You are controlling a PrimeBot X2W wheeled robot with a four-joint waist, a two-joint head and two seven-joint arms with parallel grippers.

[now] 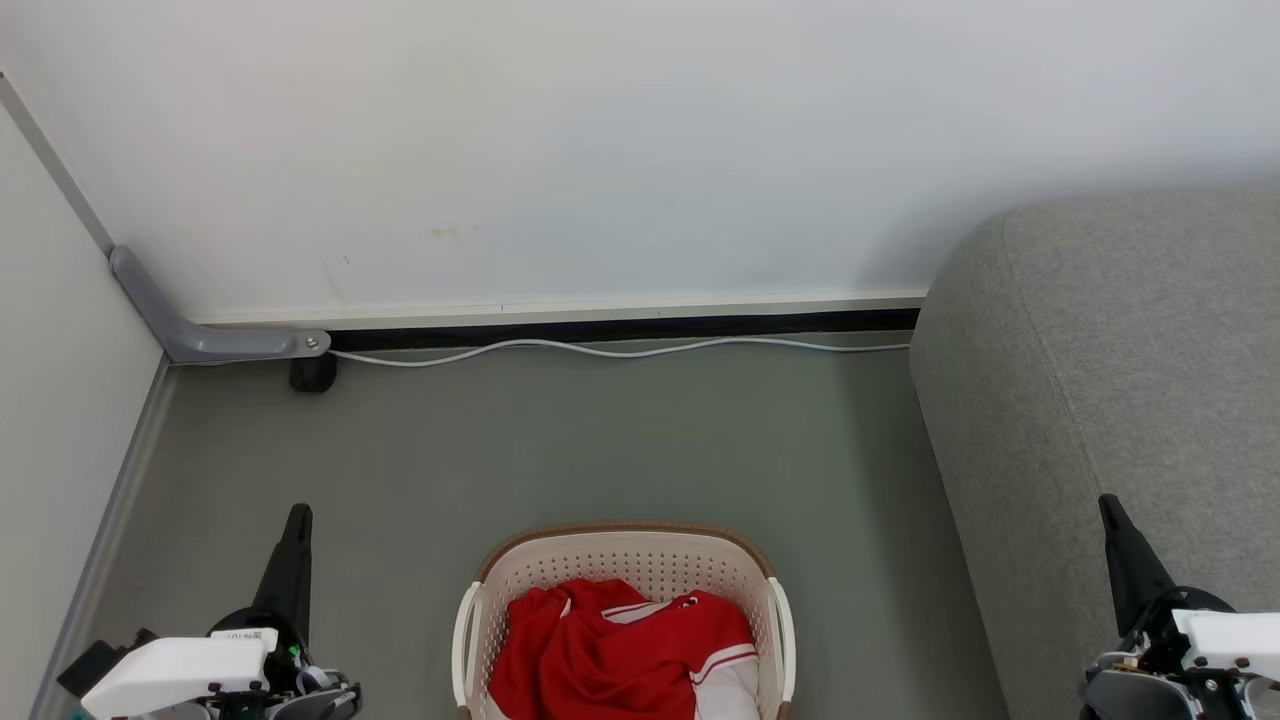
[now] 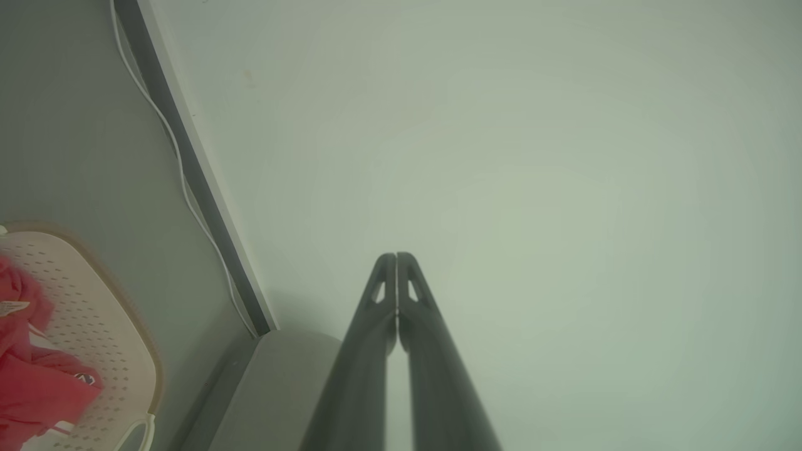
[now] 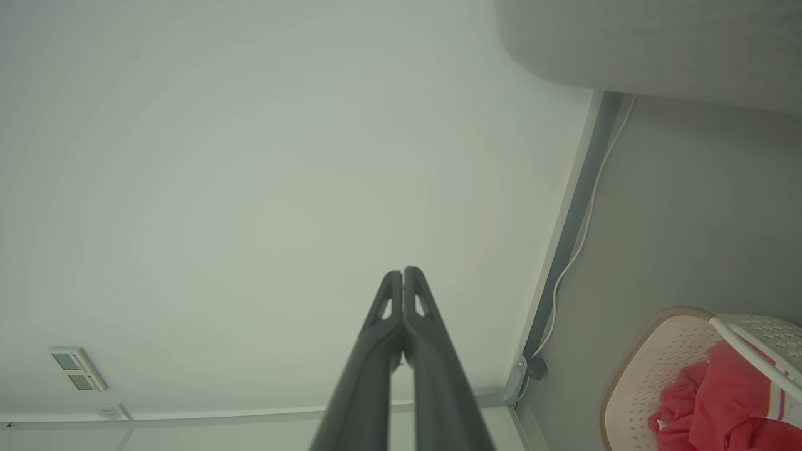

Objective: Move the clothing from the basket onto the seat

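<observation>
Red clothing [image 1: 610, 655] with white trim lies bunched in the cream basket [image 1: 620, 545] on the floor at the bottom middle of the head view. The grey seat [image 1: 1110, 400] rises on the right. My left gripper [image 1: 298, 512] stands shut and empty to the left of the basket; its tips [image 2: 396, 255] meet in front of the wall. My right gripper [image 1: 1106, 500] is shut and empty, in front of the seat; its tips [image 3: 402, 272] touch. The basket [image 2: 94, 313] and clothing [image 2: 31, 376] show at the left wrist view's left, and the basket [image 3: 651, 369] with clothing [image 3: 720, 401] at the right wrist view's lower right.
A white wall [image 1: 600, 150] stands behind, with a white cable [image 1: 620, 350] along its base. A grey bracket [image 1: 210, 340] and a black caster [image 1: 313, 372] sit at the left corner, where a side panel [image 1: 50, 400] closes in. Grey floor [image 1: 600, 440] lies between basket and wall.
</observation>
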